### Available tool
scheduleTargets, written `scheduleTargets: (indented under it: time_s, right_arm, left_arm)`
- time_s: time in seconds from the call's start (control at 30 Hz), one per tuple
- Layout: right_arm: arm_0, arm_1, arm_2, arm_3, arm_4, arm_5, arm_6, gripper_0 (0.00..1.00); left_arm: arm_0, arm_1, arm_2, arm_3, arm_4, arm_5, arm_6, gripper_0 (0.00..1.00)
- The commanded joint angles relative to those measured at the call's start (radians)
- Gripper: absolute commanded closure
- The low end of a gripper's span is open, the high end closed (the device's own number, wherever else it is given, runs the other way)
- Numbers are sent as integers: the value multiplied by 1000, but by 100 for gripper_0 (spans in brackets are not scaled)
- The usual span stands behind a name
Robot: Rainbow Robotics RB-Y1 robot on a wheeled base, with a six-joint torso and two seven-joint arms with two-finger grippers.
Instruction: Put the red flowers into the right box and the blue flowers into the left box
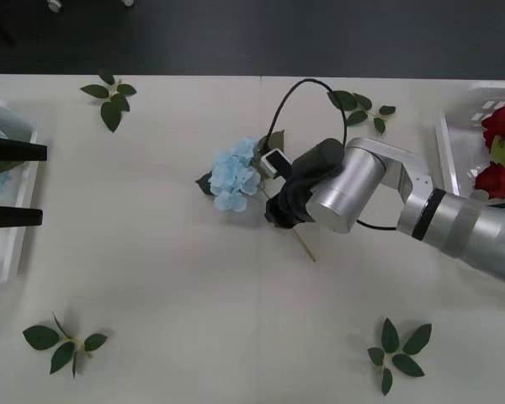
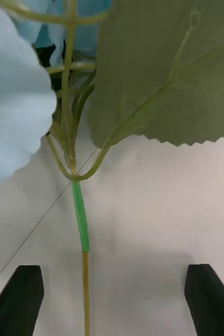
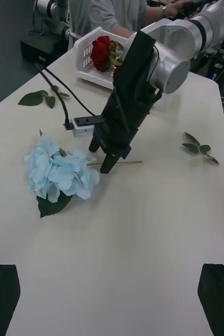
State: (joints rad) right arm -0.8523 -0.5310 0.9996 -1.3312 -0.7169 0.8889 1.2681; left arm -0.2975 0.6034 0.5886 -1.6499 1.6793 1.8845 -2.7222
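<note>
Straddling blue flower [image 1: 236, 175] stem on table [image 1: 194, 295]: right fingers [image 2: 211, 294] spread apart; left fingers [image 3: 216, 294] parted, idle.

This looks like a robotics lab. A plain white table [image 1: 236, 320] stands on a dark floor [image 1: 261, 34], with artificial flowers and leaf sprigs [image 1: 63, 343] laid out as test props. Beyond the far table end sit another robot arm [image 3: 49, 8], loose cables [image 3: 56, 89] and a seated person [image 3: 117, 13].
</note>
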Motion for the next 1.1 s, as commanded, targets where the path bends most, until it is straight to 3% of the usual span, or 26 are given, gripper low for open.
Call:
scheduleTargets:
  time_s: [0.03, 1.1]
  right_arm:
    - [-13, 20, -9, -11, 2, -7, 45, 21]
    - [-25, 31, -7, 0, -76, -38, 111, 21]
  left_arm:
    - [6, -2, 7, -18, 16, 1, 17, 0]
    - [6, -2, 7, -18, 16, 1, 17, 0]
